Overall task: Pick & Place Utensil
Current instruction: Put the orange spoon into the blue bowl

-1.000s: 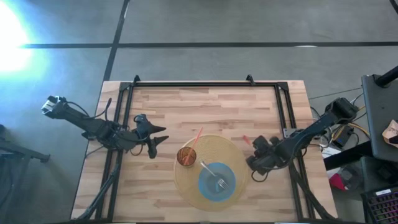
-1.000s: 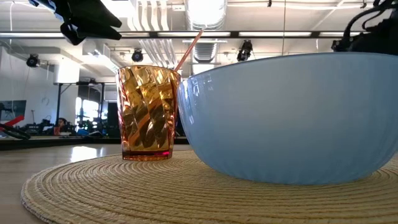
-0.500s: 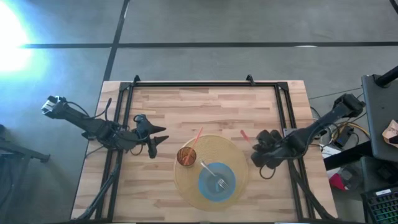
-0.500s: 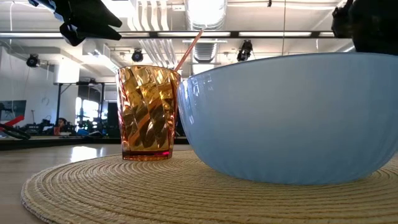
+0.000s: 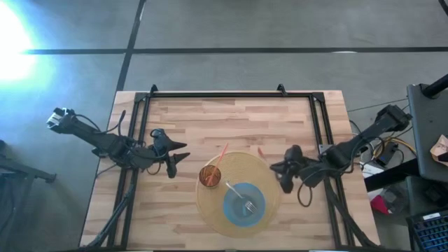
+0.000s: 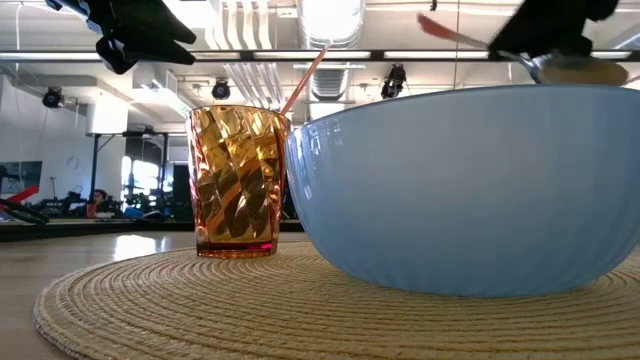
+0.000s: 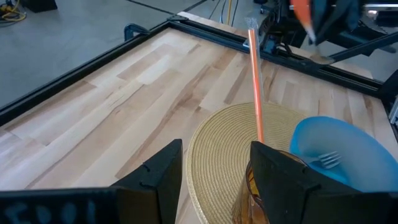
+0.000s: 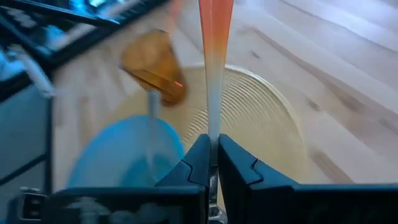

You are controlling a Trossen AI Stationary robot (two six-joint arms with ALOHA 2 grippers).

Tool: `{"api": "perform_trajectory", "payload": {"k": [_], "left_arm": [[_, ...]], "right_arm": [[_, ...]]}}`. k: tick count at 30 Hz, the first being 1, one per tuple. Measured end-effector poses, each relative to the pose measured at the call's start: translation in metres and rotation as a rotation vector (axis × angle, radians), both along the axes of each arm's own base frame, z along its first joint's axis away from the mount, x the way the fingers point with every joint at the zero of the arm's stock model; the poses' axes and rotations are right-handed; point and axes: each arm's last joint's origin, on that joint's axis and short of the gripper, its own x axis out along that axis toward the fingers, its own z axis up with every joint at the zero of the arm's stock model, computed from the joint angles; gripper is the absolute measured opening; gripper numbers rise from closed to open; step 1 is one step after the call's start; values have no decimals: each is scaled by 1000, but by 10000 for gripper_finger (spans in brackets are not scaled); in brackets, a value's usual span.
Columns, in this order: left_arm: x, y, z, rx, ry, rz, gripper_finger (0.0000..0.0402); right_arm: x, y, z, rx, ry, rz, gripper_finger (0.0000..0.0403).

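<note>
A utensil with an orange-red handle [image 8: 216, 37] and a silver shaft is in my shut right gripper [image 5: 283, 173], at the right edge of the round woven mat [image 5: 269, 175]. In the low view its silver head [image 6: 568, 68] shows above the blue bowl's rim [image 6: 470, 95]. The blue bowl [image 5: 234, 210] stands on the mat with a fork [image 5: 246, 204] in it. An amber cup [image 5: 210, 176] with an orange straw [image 5: 220, 155] stands on the mat beside the bowl. My left gripper [image 7: 214, 186] is open and empty, left of the mat. My right gripper pinches the utensil's silver shaft [image 8: 213, 127] between its two fingers, near the head end. The orange-red handle sticks out ahead of the fingers, toward the table's far left. The utensil is lifted clear and tilted, handle end [image 6: 432, 24] higher than the head.
A black metal frame [image 5: 231, 94] runs along the table's far edge and both sides. Bare wood [image 5: 231, 122] lies between the mat and the far edge. Cables and a dark cabinet [image 5: 427, 119] stand off the table's right side.
My right gripper has gone toward the table's left, up to the mat's right edge, with the utensil shut in it. In the low view the utensil now shows above the bowl's rim, where before only the dark gripper showed.
</note>
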Motion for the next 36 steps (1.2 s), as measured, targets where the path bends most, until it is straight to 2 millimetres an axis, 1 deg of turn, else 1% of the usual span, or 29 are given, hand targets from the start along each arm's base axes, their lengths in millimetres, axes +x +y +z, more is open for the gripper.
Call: {"api": "perform_trajectory", "payload": {"k": [5,13,18,24,29,36], "left_arm": [[0,0,0,5,5,-2,181],[0,0,0,9,7,-3,181],[0,0,0,13,8,-4,181],[0,0,0,25,11,-9,181],[0,0,0,26,11,-10,181],[0,0,0,35,14,-13,181]], "right_arm": [[16,14,-1,-36,-74,71,13],[37,38,-13,-75,-148,153,13],[52,51,-25,-138,-187,202,13],[69,64,-44,-222,-212,267,13],[78,72,-56,-219,-223,315,13],[82,75,-72,-225,-184,329,13]]}}
